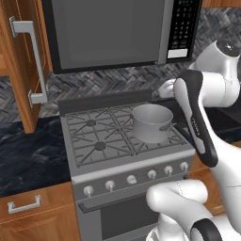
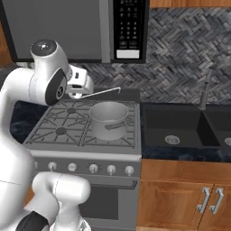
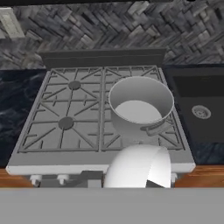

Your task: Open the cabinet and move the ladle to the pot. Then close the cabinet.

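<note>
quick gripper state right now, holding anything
gripper: closed on the ladle, whose thin handle sticks out from the hand above the pot on the stove.

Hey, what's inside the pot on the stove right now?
The pot looks empty: bare grey bottom and inner wall. The near wall hides a strip of the bottom.

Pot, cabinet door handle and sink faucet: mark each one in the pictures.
pot (image 1: 149,123): left base view, front of its grey outer wall.
cabinet door handle (image 1: 37,61): left base view, middle of the silver bar.
sink faucet (image 2: 205,92): right base view, its upright stem.
</note>
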Available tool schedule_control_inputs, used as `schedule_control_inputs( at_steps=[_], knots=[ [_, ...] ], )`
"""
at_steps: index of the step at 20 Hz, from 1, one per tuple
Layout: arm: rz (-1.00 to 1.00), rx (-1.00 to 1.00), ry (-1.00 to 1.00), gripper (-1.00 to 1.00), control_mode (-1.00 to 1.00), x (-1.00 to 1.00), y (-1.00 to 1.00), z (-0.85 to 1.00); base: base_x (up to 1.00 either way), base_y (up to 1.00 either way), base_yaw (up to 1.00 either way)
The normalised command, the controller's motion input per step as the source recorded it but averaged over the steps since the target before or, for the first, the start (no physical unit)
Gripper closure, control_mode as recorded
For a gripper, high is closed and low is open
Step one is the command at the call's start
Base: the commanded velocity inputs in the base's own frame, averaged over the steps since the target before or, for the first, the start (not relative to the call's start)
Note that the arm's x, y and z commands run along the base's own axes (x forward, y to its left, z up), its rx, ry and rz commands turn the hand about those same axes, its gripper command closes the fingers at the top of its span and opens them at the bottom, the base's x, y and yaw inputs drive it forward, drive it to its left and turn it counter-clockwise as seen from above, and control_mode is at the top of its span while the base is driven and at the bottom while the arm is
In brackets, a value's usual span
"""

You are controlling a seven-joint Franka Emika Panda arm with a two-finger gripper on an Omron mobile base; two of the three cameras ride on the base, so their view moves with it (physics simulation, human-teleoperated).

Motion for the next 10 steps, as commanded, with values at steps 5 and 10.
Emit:
schedule_control_inputs(
  at_steps=[5, 10],
  knots=[
    [-0.08, -0.04, 0.10, 1.00, -1.00, 0.37, -0.02, -0.37, 0.00, 0.00, 0.00],
    [-0.09, -0.09, 0.09, 1.00, -1.00, 0.45, 0.00, -0.43, 0.00, 0.00, 0.00]
  ],
)
